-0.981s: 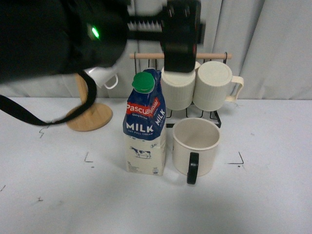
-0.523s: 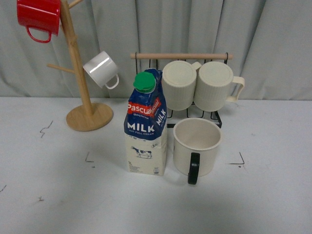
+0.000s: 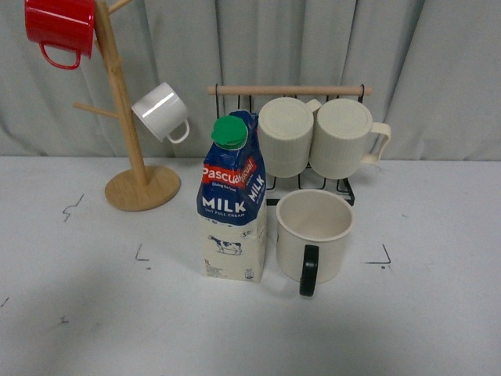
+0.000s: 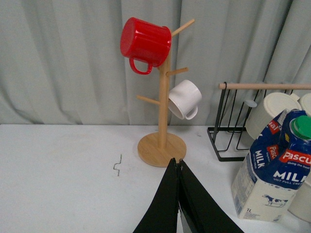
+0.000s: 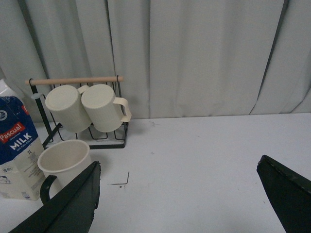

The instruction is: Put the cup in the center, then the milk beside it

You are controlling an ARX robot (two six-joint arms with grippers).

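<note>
Milk (image 3: 232,205) stands just beside the cup (image 3: 315,233) on the counter (image 3: 94,313); left end effector (image 4: 179,194) closed and empty, right end effector (image 5: 180,194) wide open.

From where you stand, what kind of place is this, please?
Probably a staged test tabletop, not a real kitchen: a white table with pen marks, a plain grey curtain behind, and breakfast props, namely a wooden mug tree, the milk and the cup.

My left arm's out of the front view; a couple of seconds ago it blocked the upper left. That uncovers the mug tree (image 3: 125,110) left of the milk, red mug (image 3: 61,25) on top.
</note>
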